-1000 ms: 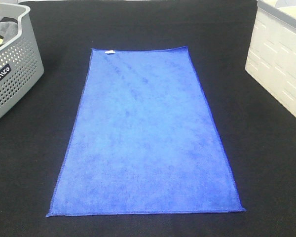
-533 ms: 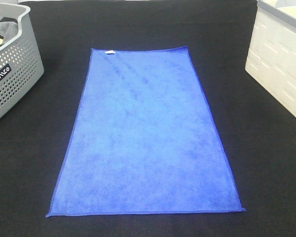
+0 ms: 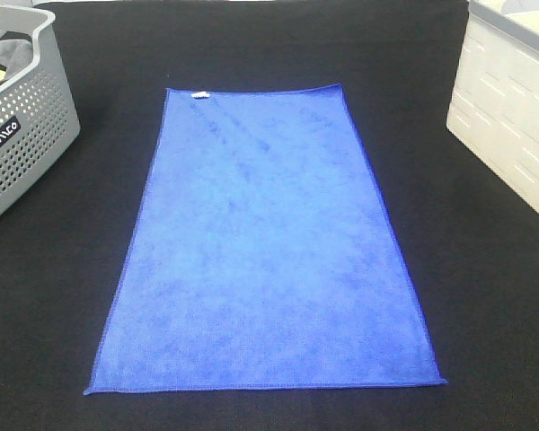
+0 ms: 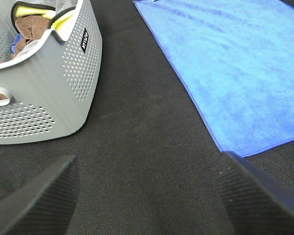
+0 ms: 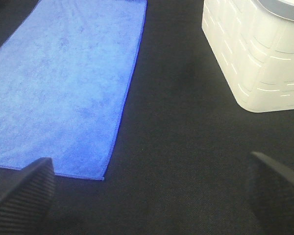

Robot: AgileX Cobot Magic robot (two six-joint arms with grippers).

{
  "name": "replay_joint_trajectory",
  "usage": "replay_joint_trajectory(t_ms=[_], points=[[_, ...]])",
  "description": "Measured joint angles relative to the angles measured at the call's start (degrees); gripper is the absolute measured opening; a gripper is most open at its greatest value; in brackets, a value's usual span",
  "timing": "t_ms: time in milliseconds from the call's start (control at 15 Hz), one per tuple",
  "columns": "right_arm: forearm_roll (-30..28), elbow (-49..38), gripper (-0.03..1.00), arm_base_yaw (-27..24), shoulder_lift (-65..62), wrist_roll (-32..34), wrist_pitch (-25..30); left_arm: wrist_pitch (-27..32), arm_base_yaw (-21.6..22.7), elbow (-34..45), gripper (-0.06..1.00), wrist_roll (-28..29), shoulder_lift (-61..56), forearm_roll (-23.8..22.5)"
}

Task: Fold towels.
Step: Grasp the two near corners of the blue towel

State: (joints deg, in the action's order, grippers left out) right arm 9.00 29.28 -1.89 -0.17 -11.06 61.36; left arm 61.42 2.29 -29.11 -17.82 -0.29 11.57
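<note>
Exterior high: towel (image 3: 265,242) flat (unfolded) | left gripper (image 4: 147,164) partly open | right gripper (image 5: 149,161) wide

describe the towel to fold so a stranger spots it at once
On the black tabletop, between the perforated grey basket at the left and the cream bin at the right, the towel lies spread flat. Unlike those containers, it is a bright blue rectangle with a small white tag on its far edge.
</note>
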Motion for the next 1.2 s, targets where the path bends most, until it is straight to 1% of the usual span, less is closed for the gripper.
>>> replay_joint_trajectory(t_ms=[1200], points=[[0.0,0.0,0.98,0.0,0.0,0.0,0.0,-0.06,0.0,0.0,0.74,0.0,0.0,0.06]])
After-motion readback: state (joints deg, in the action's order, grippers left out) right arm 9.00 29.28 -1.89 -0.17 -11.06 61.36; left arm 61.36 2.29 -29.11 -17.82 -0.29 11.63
